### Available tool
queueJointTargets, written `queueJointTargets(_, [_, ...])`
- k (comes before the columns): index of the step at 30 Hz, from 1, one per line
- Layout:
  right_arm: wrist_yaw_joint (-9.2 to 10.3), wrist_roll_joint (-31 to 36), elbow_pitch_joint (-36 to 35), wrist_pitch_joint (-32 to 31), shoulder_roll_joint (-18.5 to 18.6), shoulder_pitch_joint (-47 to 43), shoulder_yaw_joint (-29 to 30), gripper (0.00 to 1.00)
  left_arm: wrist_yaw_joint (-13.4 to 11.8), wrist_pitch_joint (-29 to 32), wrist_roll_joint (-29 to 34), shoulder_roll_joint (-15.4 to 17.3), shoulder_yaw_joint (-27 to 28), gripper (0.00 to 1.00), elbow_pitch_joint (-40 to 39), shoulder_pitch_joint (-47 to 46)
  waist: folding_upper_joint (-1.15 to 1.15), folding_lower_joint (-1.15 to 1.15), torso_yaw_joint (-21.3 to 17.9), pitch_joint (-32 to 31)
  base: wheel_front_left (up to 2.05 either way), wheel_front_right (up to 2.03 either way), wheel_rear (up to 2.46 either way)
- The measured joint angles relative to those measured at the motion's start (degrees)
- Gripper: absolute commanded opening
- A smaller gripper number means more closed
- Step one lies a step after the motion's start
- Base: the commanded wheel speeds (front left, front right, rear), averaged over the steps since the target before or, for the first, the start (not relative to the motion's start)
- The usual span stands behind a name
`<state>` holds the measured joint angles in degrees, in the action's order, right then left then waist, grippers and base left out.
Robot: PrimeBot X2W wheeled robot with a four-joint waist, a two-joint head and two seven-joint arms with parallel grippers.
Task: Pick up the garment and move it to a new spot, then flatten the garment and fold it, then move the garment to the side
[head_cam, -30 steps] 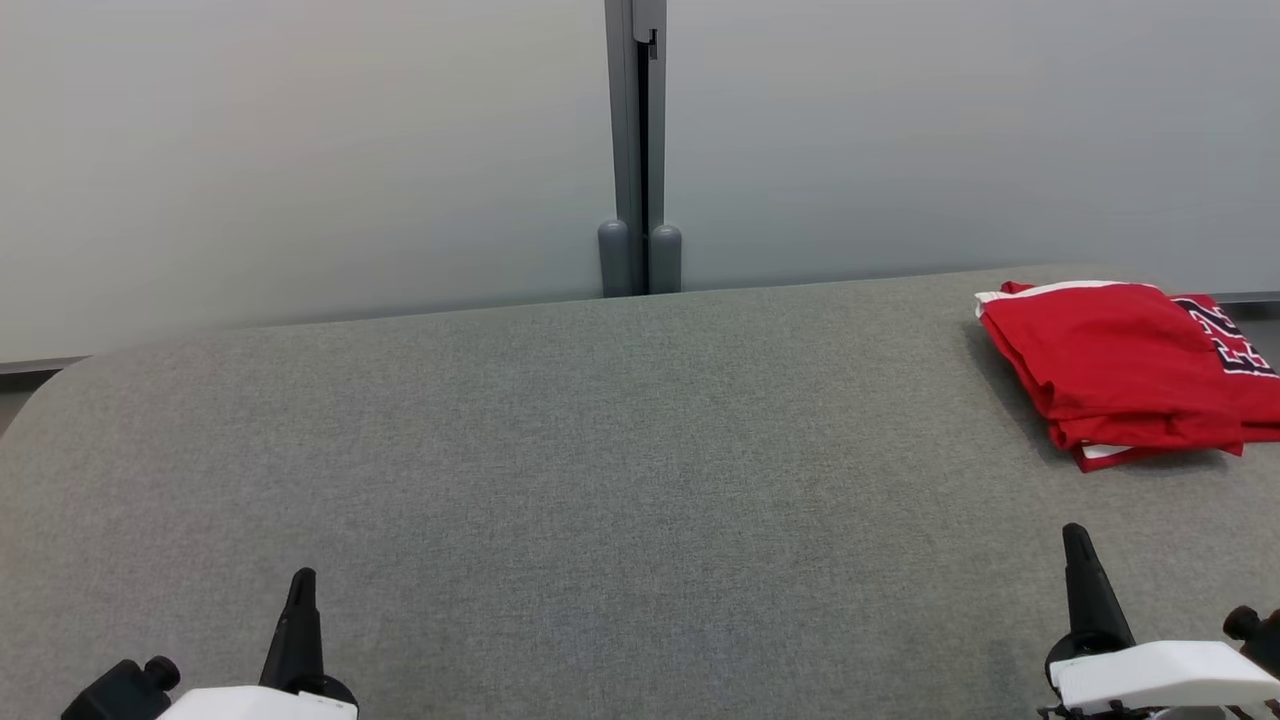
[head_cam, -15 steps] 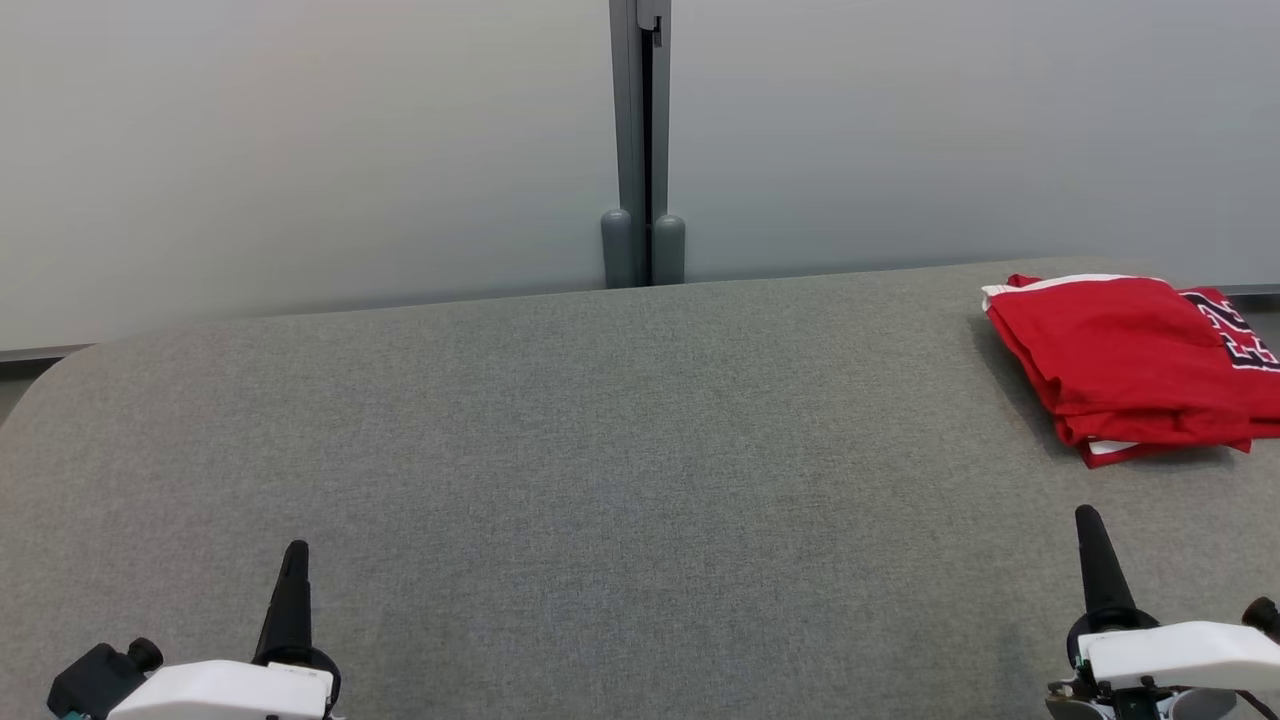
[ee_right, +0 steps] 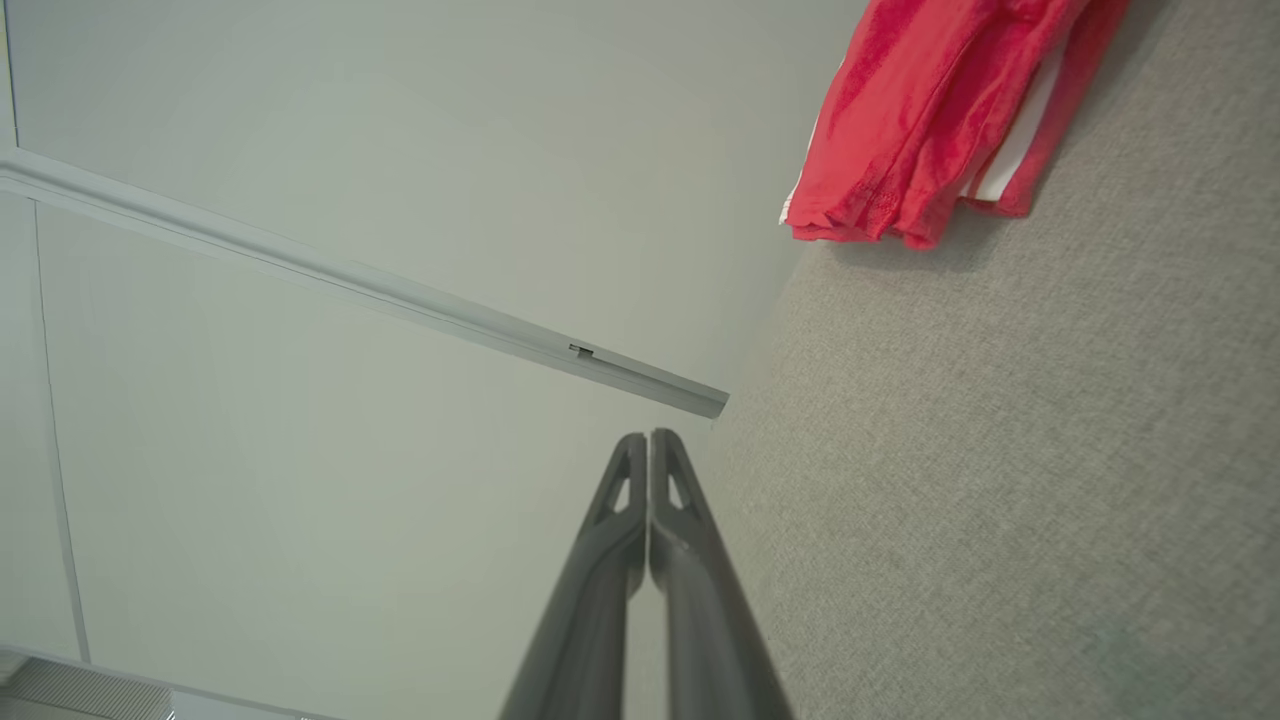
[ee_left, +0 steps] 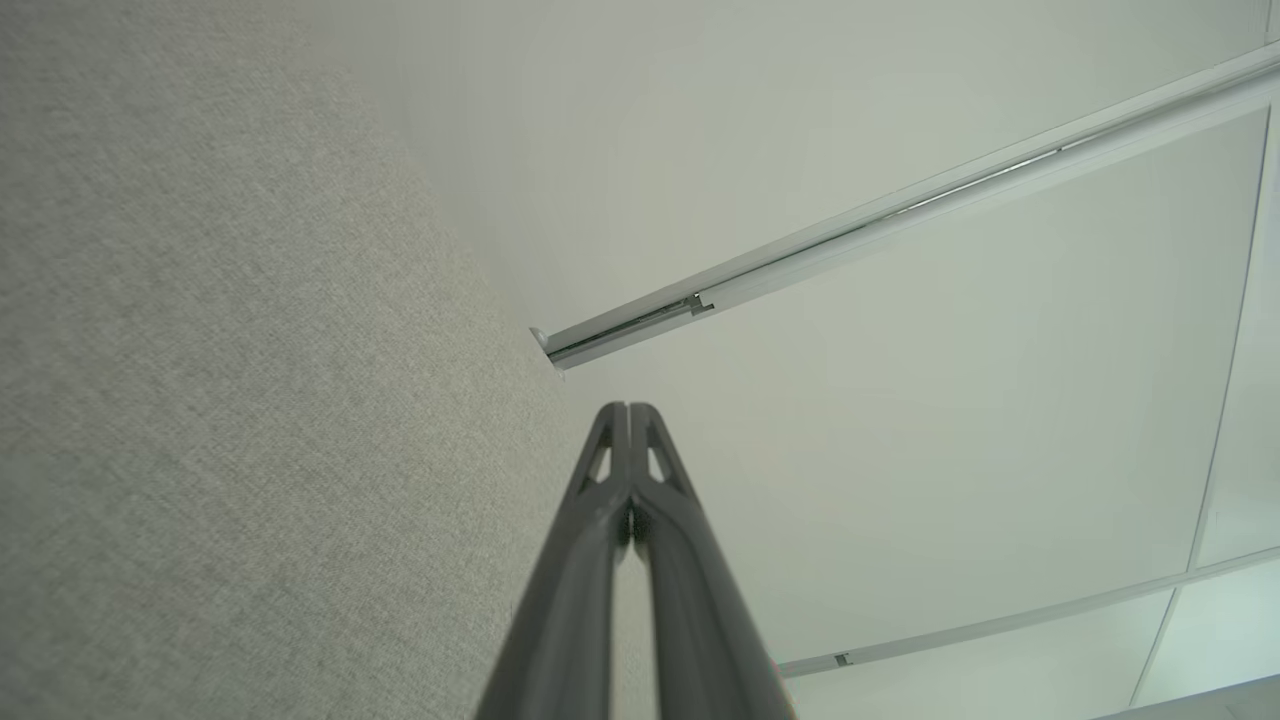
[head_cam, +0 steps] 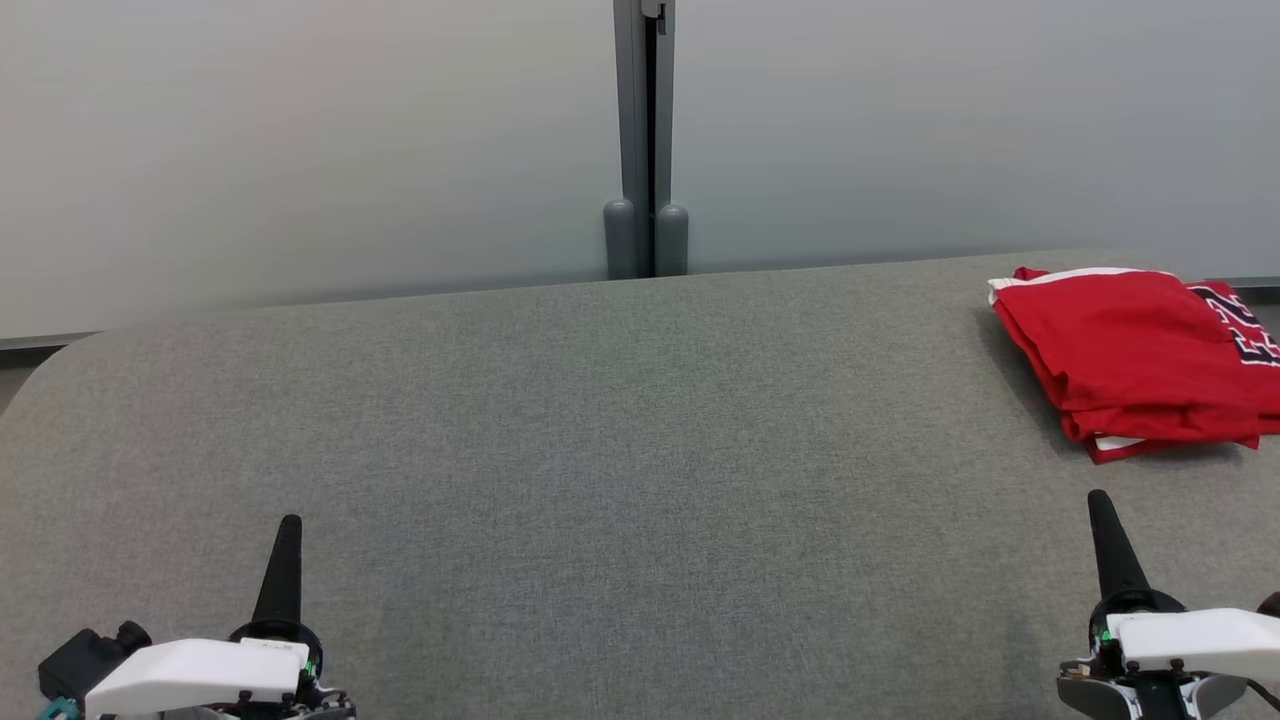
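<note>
One folded garment [head_cam: 1120, 350] — long axis far-leftward

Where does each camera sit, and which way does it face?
Head view: from the head, forward-down over the grey table; left pincer, right pincer below.
Left wrist view: along its shut pincer, table beside, wall ahead.
Right wrist view: along its shut pincer toward the red T-shirt.
Shared: head and right wrist show that T-shirt.
</note>
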<state>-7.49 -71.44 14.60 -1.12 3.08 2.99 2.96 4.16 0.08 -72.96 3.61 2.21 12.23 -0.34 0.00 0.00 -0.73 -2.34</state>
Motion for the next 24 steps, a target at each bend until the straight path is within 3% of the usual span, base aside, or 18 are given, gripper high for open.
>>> queueJointTargets(24, [0.0, -12.0, -0.3, -3.0, 0.0, 1.7, 1.9, 0.0, 1.9, 3.2, -11.8, 0.0, 1.7, 0.0, 1.1, -2.9, 0.0, 0.0, 0.4, 1.3, 0.0, 0.0, 0.0])
